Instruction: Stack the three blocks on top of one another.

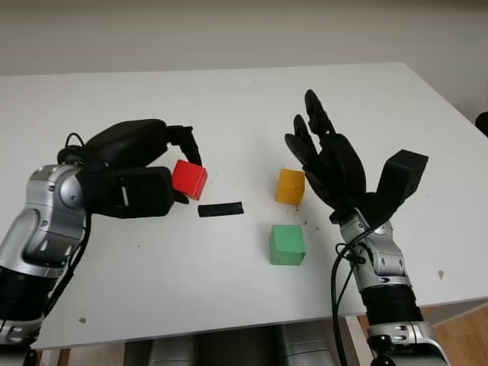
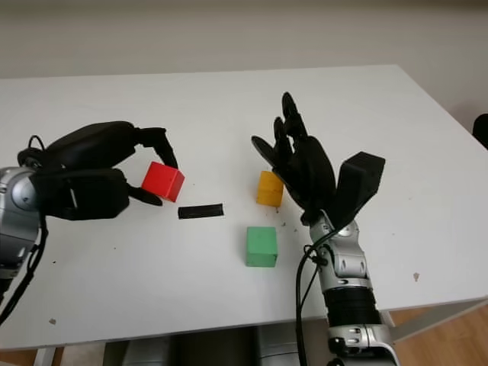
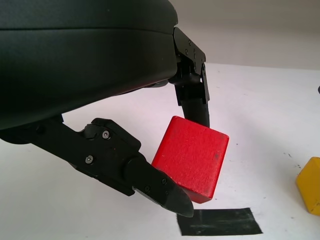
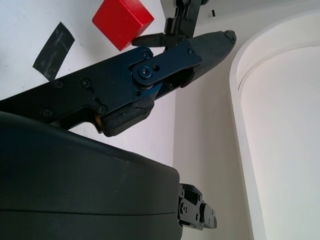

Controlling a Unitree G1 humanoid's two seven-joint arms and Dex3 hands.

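Surface: white table [image 1: 229,99], filling most of the frame.
Centre: black tape strip [image 1: 220,209], lying flat.
Right of centre: yellow block [image 1: 290,187]; green block [image 1: 287,245] just below it.

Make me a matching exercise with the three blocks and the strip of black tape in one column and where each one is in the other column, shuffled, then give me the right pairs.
Things:
1. red block
2. yellow block
3. green block
4. black tape strip

Places:
A. flat on the white table, between the red and yellow blocks
B. nearest the table's front edge, touched by no hand
C. pinched between the fingers of the left hand
D. on the table, just beside the open right hand

Pairs: 1-C, 2-D, 3-B, 4-A
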